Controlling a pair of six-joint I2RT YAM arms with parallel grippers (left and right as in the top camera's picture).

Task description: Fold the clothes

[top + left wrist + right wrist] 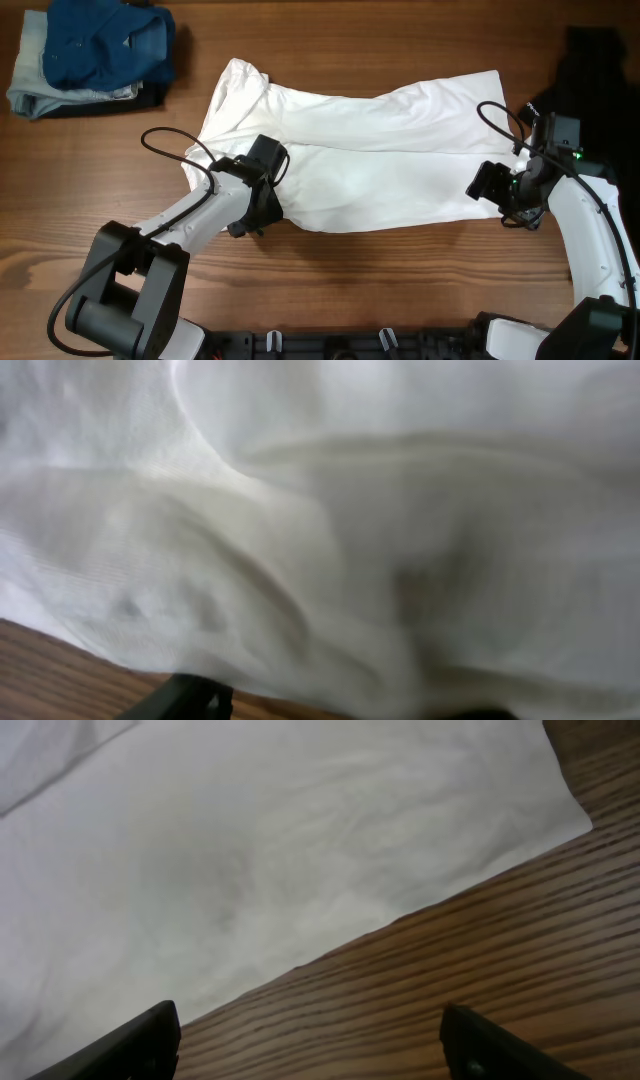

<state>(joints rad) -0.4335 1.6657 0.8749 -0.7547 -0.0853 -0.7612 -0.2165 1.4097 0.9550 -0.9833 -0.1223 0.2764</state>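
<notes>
Right hand gapes above the wood-grain table; left hand meets white shirt, grip unclear.

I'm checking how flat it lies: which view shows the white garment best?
Overhead: the white garment lies whole in frame, its outline plain. The left wrist view shows only blurred cloth close up; the right wrist view only one corner and its edge.

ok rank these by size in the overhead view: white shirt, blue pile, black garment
1. white shirt, largest by far
2. blue pile
3. black garment
Both the pile and the black garment run off the frame edge, so the order of 2 and 3 is unsure.
</notes>
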